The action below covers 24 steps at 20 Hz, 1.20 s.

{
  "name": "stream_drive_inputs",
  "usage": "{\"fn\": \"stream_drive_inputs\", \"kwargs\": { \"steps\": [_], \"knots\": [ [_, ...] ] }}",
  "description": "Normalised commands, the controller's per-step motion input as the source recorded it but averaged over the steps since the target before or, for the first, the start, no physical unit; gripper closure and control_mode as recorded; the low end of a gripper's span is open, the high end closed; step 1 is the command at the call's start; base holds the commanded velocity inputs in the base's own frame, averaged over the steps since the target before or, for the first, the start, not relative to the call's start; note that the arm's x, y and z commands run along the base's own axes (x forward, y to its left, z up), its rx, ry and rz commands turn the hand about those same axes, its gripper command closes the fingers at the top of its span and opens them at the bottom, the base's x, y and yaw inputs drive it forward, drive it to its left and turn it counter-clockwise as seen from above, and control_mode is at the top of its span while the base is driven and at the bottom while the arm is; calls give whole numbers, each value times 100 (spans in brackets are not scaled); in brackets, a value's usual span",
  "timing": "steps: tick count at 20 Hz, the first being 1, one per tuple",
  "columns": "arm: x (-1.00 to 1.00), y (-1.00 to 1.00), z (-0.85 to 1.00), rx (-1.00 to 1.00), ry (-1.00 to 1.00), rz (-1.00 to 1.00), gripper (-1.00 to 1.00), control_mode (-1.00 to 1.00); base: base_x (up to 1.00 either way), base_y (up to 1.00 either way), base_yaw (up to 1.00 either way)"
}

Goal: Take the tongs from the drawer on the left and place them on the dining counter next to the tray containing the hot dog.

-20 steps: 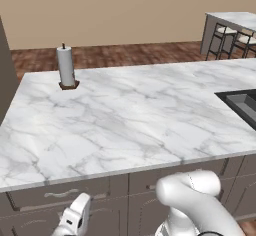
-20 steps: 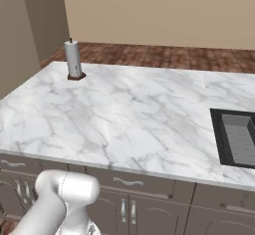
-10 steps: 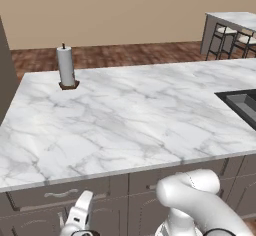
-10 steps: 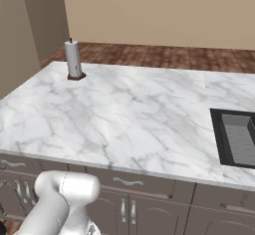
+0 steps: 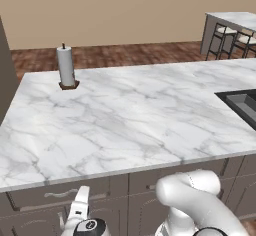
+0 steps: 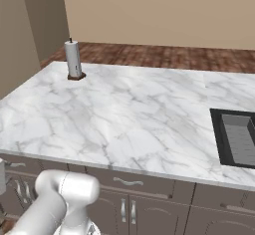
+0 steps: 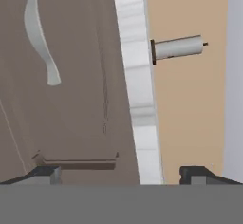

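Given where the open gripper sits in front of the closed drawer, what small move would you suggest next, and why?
Probably ease the gripper toward the curved handle of the drawer. The jaws stand open, hold nothing, and the drawer front looks shut, handle off to one side.

Drawer (image 5: 55, 196) shut, contents hidden; sink (image 6: 238, 138) cropped.

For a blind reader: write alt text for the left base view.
A white marble counter fills the view, with a paper towel roll upright at its far left and a dark sink at its right edge. Below it, the open gripper hangs by the closed drawer; stools stand far right.
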Motion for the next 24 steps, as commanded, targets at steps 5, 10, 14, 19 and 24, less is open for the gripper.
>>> {"fn": "stream_drive_inputs", "kwargs": {
  "steps": [5, 10, 14, 19, 24],
  "knots": [
    [25, 50, -40, -7, 0, 6, -100, -100, 0, 0, 0],
    [22, 51, -41, -8, 0, 3, -100, -100, 0, 0, 0],
    [23, 37, -31, -3, 0, 0, -100, -100, 0, 0, 0],
    [33, 29, -33, -2, 0, 0, -100, -100, 0, 0, 0],
    [34, 27, -38, -4, 0, 0, -100, -100, 0, 0, 0]
  ]
}}
